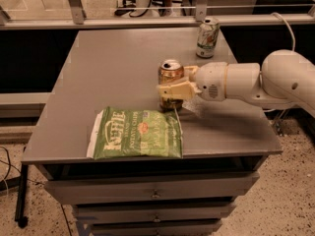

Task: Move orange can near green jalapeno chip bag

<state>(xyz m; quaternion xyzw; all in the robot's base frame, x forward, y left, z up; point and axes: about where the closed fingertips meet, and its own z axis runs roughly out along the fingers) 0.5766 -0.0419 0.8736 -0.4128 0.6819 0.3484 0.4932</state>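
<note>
Camera view shows the gripper [167,88] opening around the orange can [171,73], at about the can's mid-height. One cream-coloured finger [176,89] lies across the front of the can; the opposing finger is hidden behind the can. The can is upright, silver top facing up. Its base is at or just above the grey table [98,73]; which of the two cannot be determined. The white arm [256,80] enters from the right edge of the view and extends roughly level over the table to the gripper. The green jalapeno chip bag [138,134] lies flat near the table's front edge, white lettering up. The can is just behind the bag's upper right corner, close to it. A white and green can [207,37] stands upright near the table's rear right corner, well apart from the orange can. Drawers [152,193] sit below the tabletop.
</note>
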